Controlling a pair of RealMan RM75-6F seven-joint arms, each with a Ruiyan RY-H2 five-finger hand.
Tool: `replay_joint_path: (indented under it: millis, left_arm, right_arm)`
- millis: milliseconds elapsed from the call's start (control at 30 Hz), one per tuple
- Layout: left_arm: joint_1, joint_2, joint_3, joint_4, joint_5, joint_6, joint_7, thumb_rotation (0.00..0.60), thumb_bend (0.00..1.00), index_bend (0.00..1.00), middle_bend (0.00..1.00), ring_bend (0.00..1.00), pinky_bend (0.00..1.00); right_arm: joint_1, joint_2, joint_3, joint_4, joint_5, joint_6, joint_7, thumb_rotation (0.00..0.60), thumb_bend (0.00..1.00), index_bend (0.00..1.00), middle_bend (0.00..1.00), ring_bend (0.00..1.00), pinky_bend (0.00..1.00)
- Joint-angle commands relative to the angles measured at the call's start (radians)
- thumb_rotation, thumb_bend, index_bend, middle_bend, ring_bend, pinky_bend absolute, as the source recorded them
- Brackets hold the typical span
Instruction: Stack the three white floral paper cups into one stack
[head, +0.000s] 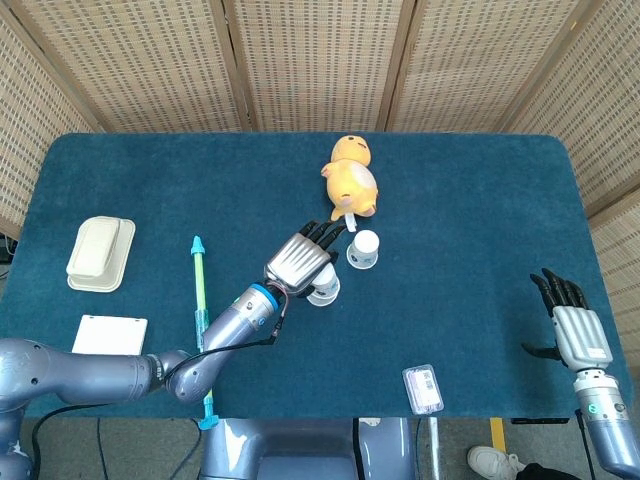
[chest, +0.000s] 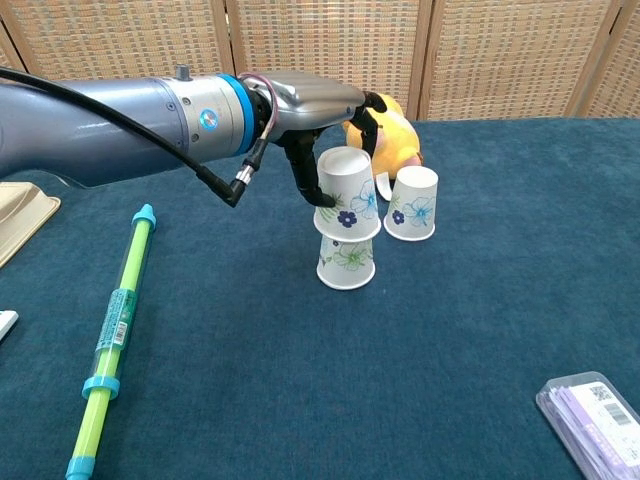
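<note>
Where cups stand, blue tabletop (head: 480, 200)

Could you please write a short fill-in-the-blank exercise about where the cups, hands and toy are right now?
The left hand holds a white floral paper cup over a ___ cup.
The third cup stands beside the ___ plush toy.
The right hand holds ___.

Missing words: second; yellow; nothing

Left arm extended across the table toward centre, left hand (chest: 322, 120) palm-down with dark fingers (chest: 304, 172) curled around an inverted cup (chest: 346, 195) and holding it; right hand (head: 574, 322) low at the near right edge, fingers straight and apart, holding nothing.
</note>
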Motion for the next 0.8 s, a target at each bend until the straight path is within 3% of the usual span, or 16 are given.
replay_joint_path:
  millis: [33,167,367,567,700,800]
  left_arm:
    - [-0.012,-0.015,0.009,0.015,-0.005,0.010,0.020,0.600,0.29,0.34,0.00,0.00,0.09]
    - [-0.023,-0.017,0.013,0.021,-0.024,0.006,0.035,0.600,0.28,0.22,0.00,0.00,0.08]
    - [-0.027,-0.021,0.024,0.020,-0.044,0.004,0.038,0.600,0.27,0.22,0.00,0.00,0.08]
    - [-0.012,-0.006,0.022,0.002,-0.033,0.025,0.011,0.600,0.27,0.14,0.00,0.00,0.07]
    - [0.044,0.044,0.017,-0.087,0.025,0.096,-0.055,0.600,0.27,0.10,0.00,0.00,0.06]
    - [0.135,0.107,0.060,-0.200,0.138,0.241,-0.073,0.600,0.27,0.07,0.00,0.00,0.06]
  right_arm:
    - [0.000,0.000,0.000,0.000,0.000,0.001,0.002,0.600,0.13,0.00,0.00,0.00,0.00]
    - [-0.001,0.001,0.002,0.000,0.001,0.001,0.005,0.600,0.13,0.00,0.00,0.00,0.00]
    - [-0.001,0.003,0.001,-0.003,-0.001,0.003,0.006,0.600,0.13,0.00,0.00,0.00,0.00]
    - [-0.002,0.003,0.001,-0.003,-0.001,0.005,0.004,0.600,0.13,0.00,0.00,0.00,0.00]
    - [-0.001,0.001,0.001,0.002,0.004,-0.002,0.006,0.600,0.13,0.00,0.00,0.00,0.00]
    - [0.000,-0.003,0.002,0.009,0.015,-0.011,0.001,0.600,0.13,0.00,0.00,0.00,0.00]
